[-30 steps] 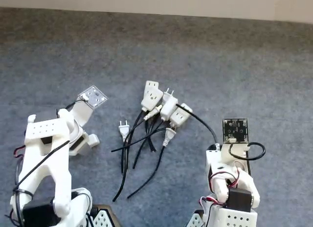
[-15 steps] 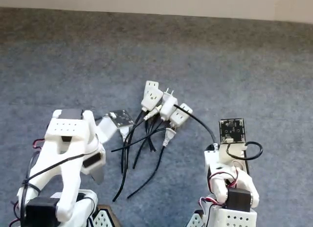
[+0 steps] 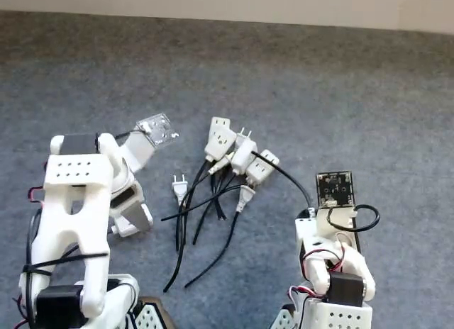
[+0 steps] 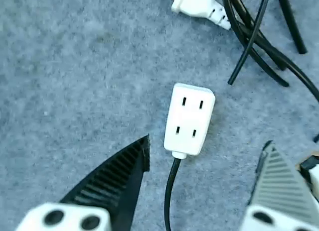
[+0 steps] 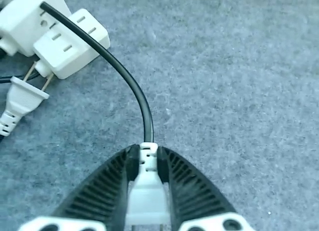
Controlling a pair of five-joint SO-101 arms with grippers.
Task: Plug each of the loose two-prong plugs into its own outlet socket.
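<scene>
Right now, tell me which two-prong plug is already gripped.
The white plug clamped in the right gripper, black cord trailing from it. The loose plug beside the socket block lies free on the carpet.

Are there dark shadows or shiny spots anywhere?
High view: soft, even light; the square board on the left arm catches pale glare. Left wrist view: the white socket casts a thin soft shadow. Right wrist view: barely any shadow under the black cord.
</scene>
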